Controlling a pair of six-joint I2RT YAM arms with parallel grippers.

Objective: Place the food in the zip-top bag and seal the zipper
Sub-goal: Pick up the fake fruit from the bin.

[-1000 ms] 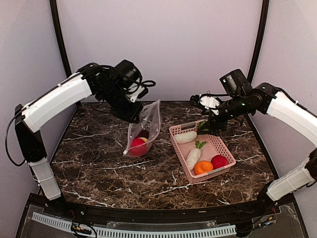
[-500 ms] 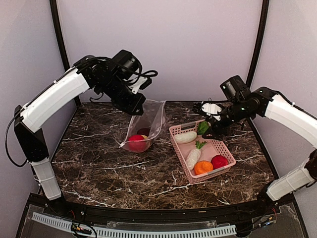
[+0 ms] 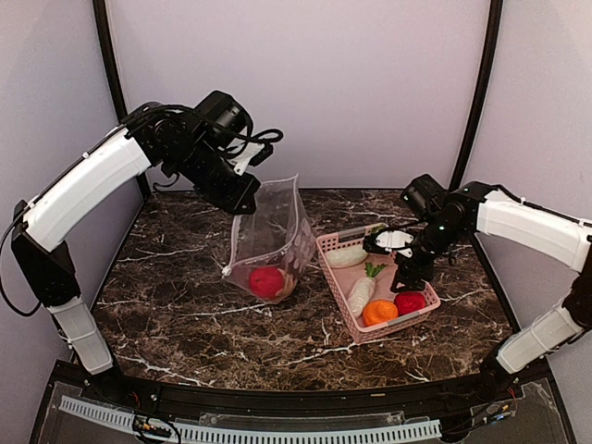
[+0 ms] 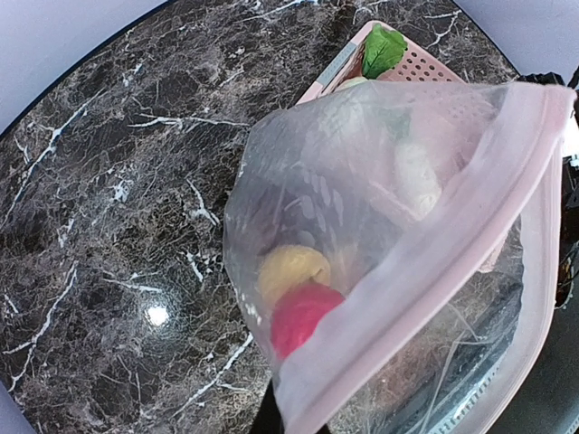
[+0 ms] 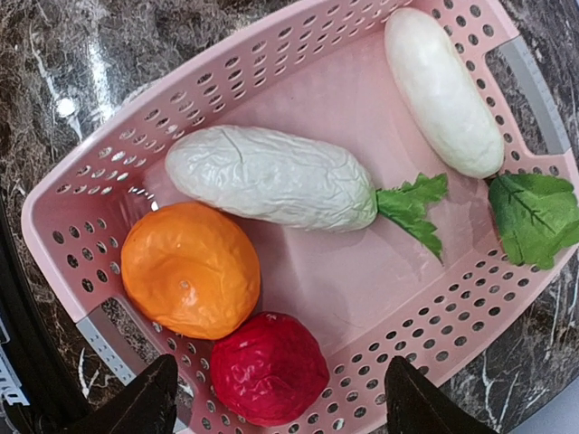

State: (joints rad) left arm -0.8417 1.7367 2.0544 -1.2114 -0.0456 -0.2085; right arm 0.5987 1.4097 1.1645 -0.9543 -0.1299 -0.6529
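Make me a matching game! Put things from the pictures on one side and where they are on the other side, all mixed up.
Things:
1. round orange toy fruit
2. pale yellow toy ball
3. clear crinkly plastic zip-top bag
4. right pincer

Places or states:
A. hanging from the shut left pincer
B. open, above the pink mesh basket
C. inside the bag, next to a bright red ball
D. in the basket, beside a dark red ball

Pairs: 1-D, 2-C, 3-A, 4-B

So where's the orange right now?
The orange lies at the near end of the basket, right of the bag in the top view, beside a red ball and a radish.
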